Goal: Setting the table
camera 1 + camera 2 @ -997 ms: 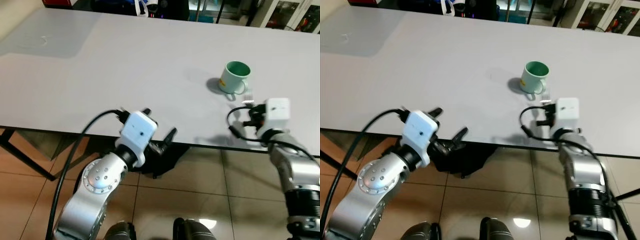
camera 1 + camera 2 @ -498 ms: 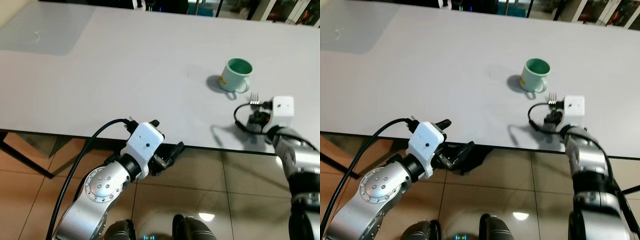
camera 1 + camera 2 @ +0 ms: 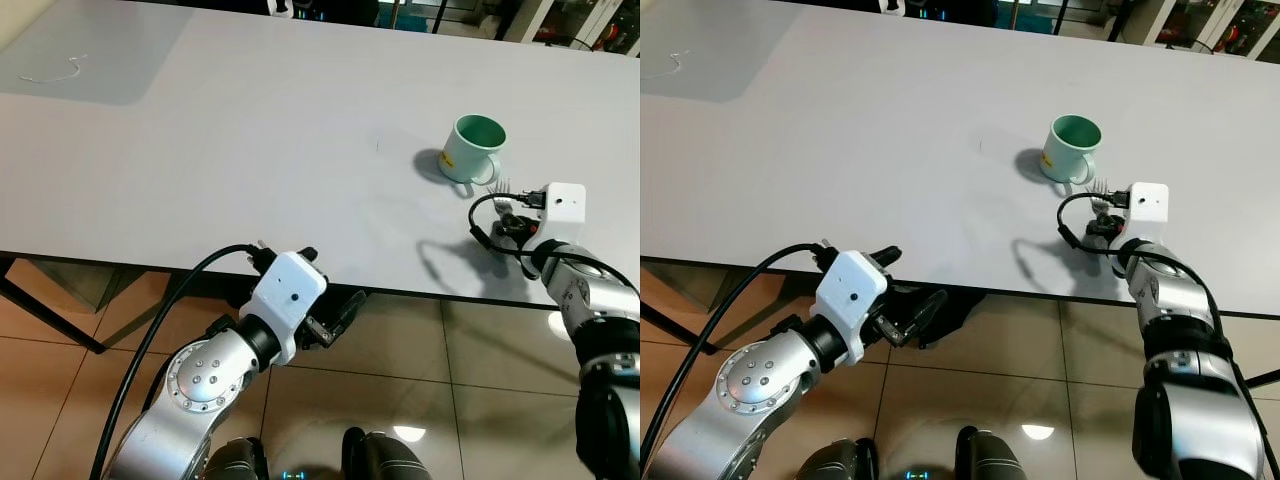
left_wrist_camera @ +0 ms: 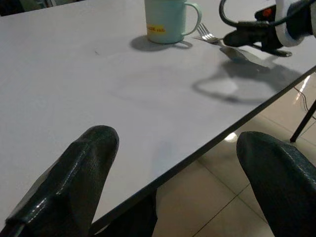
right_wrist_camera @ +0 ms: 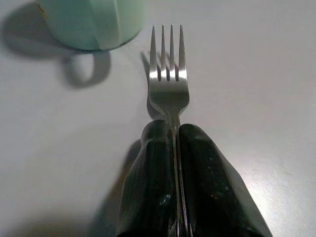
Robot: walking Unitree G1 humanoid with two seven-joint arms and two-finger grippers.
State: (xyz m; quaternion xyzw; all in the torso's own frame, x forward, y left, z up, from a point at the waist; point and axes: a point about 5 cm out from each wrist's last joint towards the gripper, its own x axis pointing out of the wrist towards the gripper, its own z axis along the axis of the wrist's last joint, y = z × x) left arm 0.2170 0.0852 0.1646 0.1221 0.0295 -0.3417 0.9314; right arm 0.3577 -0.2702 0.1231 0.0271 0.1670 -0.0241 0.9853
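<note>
**Fork coming in beside the mug**

We've got the right gripper (image 5: 175,163) pinched tight on a fork (image 5: 169,74), its two black fingers (image 5: 148,173) pressed together on the handle with the tines sticking out ahead. It sits low over the white table (image 3: 250,130), at the right, close to the near edge, and the tines reach toward the green mug (image 3: 470,148), just to the near right of its handle. Whether the tines are on the surface or just above it, we can't tell; the shadow under them is very close.

Out to the left, our left gripper (image 4: 173,168) is at the near table edge, about level with the table top, fingers spread wide with nothing between them.

Now the risks, as we judge them. The fork is held only by its thin handle, so if the fingers let go while it's above the surface, it could bounce or twist out of line. The tines are near the mug's handle, and a push farther forward could nudge the mug. And we're not far from the near edge, so a sloppy drag back could sweep the fork toward the floor.
</note>
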